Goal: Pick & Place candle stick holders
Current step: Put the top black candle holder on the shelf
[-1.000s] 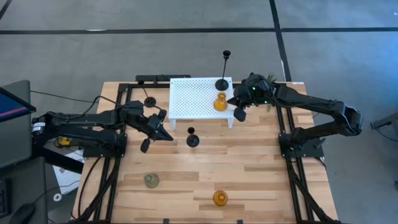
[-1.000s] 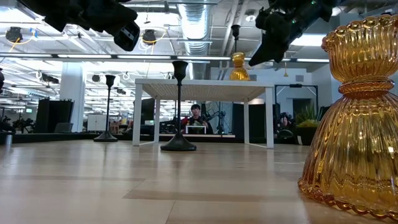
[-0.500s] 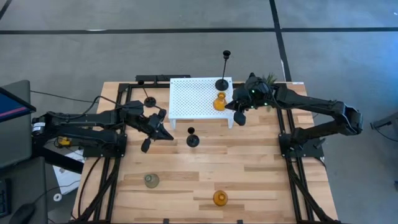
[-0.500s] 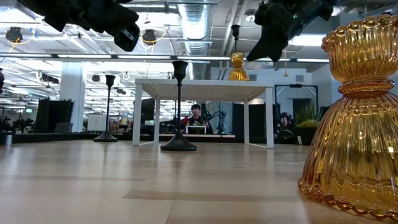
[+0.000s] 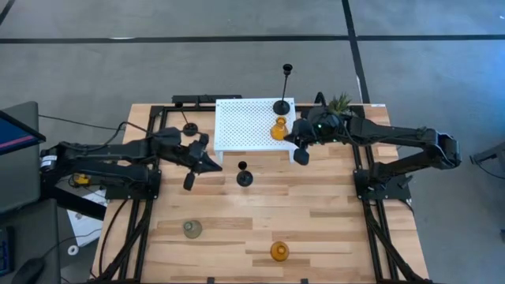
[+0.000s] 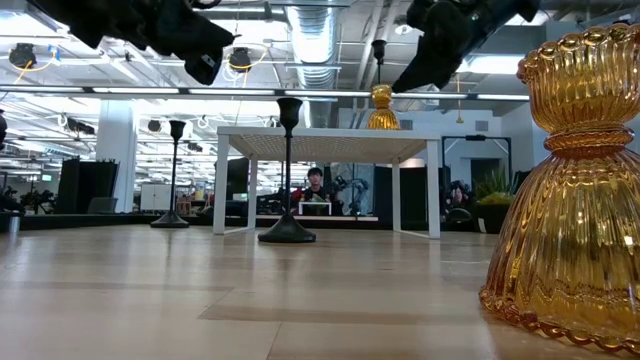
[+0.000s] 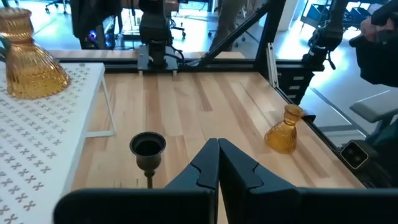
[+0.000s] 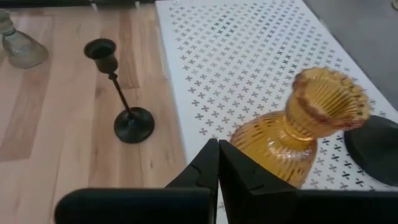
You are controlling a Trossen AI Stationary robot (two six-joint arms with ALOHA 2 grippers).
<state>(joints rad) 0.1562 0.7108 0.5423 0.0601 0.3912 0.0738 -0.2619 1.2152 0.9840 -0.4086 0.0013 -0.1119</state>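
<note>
A white perforated stand point(image 5: 245, 126) carries a tall black candle stick holder point(image 5: 282, 104) and an amber glass one point(image 8: 292, 130). On the table stand a black holder point(image 5: 244, 175) in the middle, a shorter black one point(image 5: 189, 128) left of the stand, a grey-green glass one point(image 5: 192, 229) and a second amber one point(image 5: 278, 252) near the front edge. My right gripper point(image 8: 218, 144) hovers shut above the stand's right end, just short of the amber holder. My left gripper point(image 7: 218, 144) hangs shut in the air left of the middle black holder point(image 7: 148, 146).
A small green plant point(image 5: 339, 101) stands at the far right behind my right arm. Black frame rails point(image 5: 150, 205) run along both sides of the wooden table. Bare wood lies between the middle black holder and the front glass holders.
My right gripper has swung toward the table's near edge, closer to the amber holder on the stand, and stays shut. My left gripper has turned slightly in place. The amber holder on the stand has shifted slightly left; no other holder has moved.
</note>
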